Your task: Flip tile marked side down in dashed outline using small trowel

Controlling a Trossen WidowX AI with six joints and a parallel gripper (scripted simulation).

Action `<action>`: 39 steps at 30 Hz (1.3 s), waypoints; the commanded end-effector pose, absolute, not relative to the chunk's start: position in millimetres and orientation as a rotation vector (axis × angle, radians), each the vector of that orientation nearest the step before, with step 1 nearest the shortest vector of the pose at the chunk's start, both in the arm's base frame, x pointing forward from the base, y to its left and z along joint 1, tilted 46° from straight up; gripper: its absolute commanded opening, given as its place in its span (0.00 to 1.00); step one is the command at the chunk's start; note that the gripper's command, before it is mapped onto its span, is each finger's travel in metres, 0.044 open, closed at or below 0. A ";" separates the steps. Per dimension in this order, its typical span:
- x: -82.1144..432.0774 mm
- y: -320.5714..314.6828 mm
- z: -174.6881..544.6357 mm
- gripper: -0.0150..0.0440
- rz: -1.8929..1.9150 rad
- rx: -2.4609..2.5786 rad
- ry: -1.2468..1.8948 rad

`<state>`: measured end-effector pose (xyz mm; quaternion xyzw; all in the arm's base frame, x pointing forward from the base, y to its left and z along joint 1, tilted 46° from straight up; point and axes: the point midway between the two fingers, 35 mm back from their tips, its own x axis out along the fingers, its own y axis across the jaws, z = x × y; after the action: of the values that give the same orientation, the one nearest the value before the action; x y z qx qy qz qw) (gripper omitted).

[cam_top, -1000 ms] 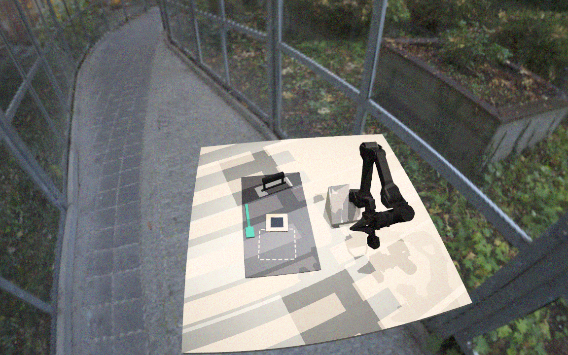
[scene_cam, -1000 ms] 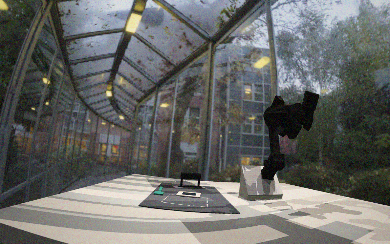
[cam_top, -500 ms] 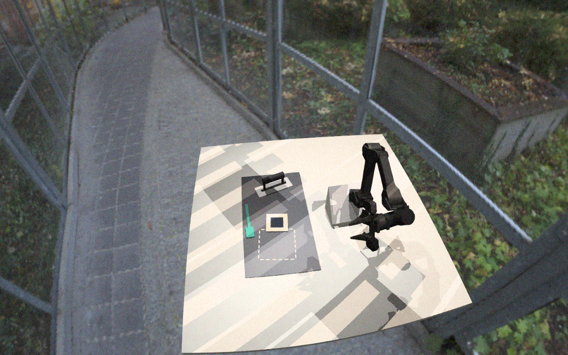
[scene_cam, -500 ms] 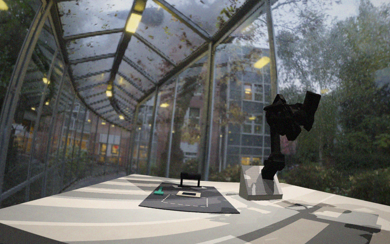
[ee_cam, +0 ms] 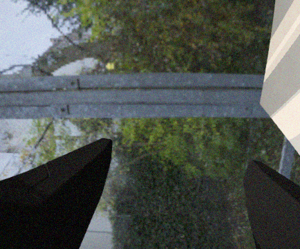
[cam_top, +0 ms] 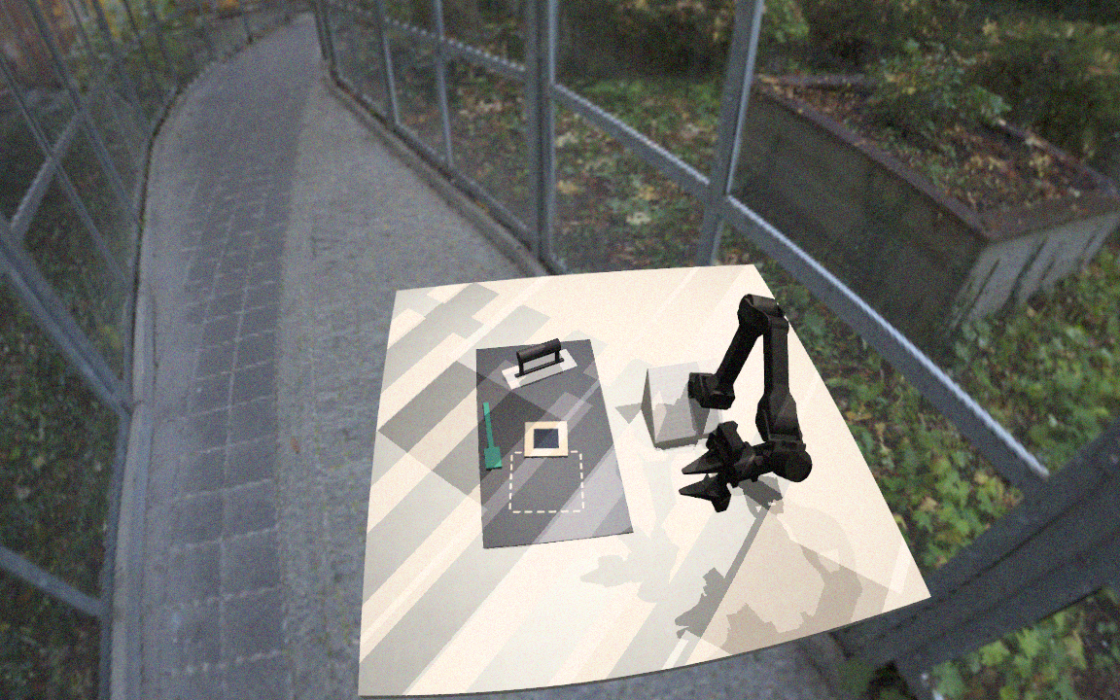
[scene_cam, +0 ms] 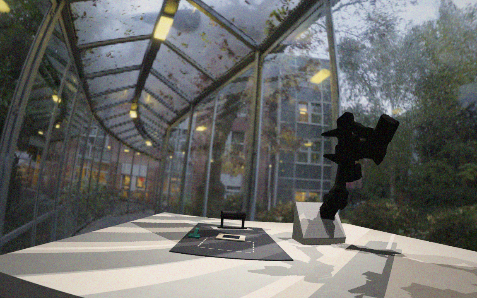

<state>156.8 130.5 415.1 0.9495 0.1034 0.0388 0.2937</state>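
Observation:
A cream tile (cam_top: 545, 437) (scene_cam: 230, 236) with a dark square mark facing up lies flat on the dark mat (cam_top: 499, 529) (scene_cam: 270, 255). Its near edge meets the far edge of the dashed outline (cam_top: 510, 509); most of the tile lies outside it. A small trowel with a black bar handle (cam_top: 540, 350) (scene_cam: 232, 213) above a flat pale blade rests at the mat's far end, handle up. My gripper (cam_top: 682, 482) (scene_cam: 323, 144) (ee_cam: 180, 160) is open and empty, high above the table to the right of the mat, its fingers pointing toward the mat's side.
A green flat-bladed tool (cam_top: 492, 457) (scene_cam: 194, 233) lies along the mat's left edge, left of the tile. A grey wedge-shaped block (cam_top: 668, 417) (scene_cam: 307, 229) stands on the table between mat and arm. The wrist view shows background and a table corner (ee_cam: 295, 117) at right.

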 end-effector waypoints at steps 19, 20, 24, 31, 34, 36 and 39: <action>204.7 182.5 401.3 0.71 0.032 1.942 0.285; 208.0 183.4 400.2 0.71 0.027 1.945 0.284; 220.2 188.1 395.1 0.71 0.007 1.908 0.285; 242.1 193.0 383.7 0.71 -0.048 1.771 0.282; 255.0 191.6 376.9 0.71 -0.088 1.720 0.272; 263.7 190.2 372.1 0.71 -0.114 1.686 0.267; 274.7 190.2 365.2 0.71 -0.144 1.620 0.274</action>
<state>265.7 189.4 370.1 0.7392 0.1164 -0.0544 0.6611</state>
